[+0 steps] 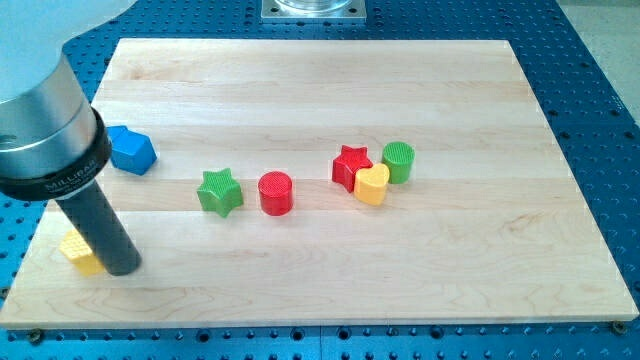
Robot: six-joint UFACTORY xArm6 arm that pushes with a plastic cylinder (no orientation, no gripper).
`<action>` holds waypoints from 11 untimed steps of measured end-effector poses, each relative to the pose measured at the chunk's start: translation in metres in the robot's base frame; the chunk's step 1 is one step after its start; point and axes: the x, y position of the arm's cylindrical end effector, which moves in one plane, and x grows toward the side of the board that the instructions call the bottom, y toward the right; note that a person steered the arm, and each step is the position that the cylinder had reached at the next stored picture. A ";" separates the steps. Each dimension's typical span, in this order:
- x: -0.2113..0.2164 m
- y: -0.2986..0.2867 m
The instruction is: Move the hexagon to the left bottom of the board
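My tip [121, 268] sits at board's [330, 80] bottom left touching a yellow block [78, 251], half hidden so shape unclear, w/ blue block [131, 150] further up by left edge.

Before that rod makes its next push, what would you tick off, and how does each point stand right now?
1. Hexagon identified: cannot tell. The blue block looks like a cube; the yellow block is half hidden behind my rod.
2. My tip located: ok. It is at the left bottom of the board, just right of the yellow block and below the blue block.
3. Tip touching the yellow block: cannot tell.
4. Blue block at left bottom: not ok. It sits by the left edge, higher up.
5. Other blocks out of the way: ok. The green star and red cylinder lie further right.
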 end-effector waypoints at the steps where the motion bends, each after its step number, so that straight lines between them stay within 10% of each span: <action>1: -0.026 -0.001; 6: -0.014 -0.027; 11: 0.004 0.277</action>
